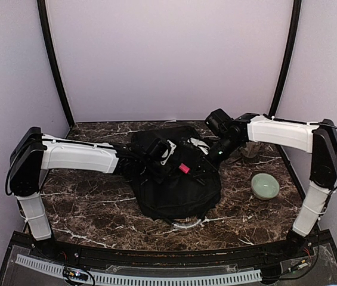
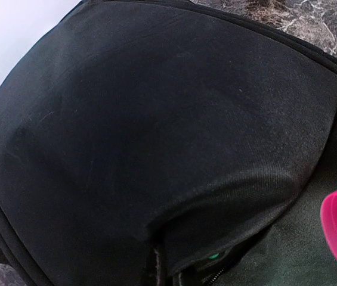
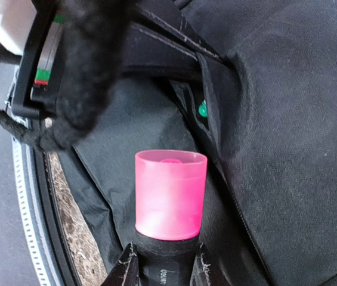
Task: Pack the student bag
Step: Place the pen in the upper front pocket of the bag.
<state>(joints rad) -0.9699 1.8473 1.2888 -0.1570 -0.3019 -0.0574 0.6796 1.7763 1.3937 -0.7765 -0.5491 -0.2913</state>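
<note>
Bag (image 1: 174, 193): set mid worktop (image 1: 84, 208), bare marble left and front.
Left pincer (image 1: 163, 155): closed, at bag mouth.
Right pincer (image 3: 163, 271): clamped on pink-capped tube (image 3: 169, 193).
Bowl (image 1: 265, 186): right, apart.

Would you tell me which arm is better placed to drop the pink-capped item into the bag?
Right: the right pincer grips the pink-capped item just over the open student bag, while the left pincer looks shut on its fabric, holding it open.
</note>
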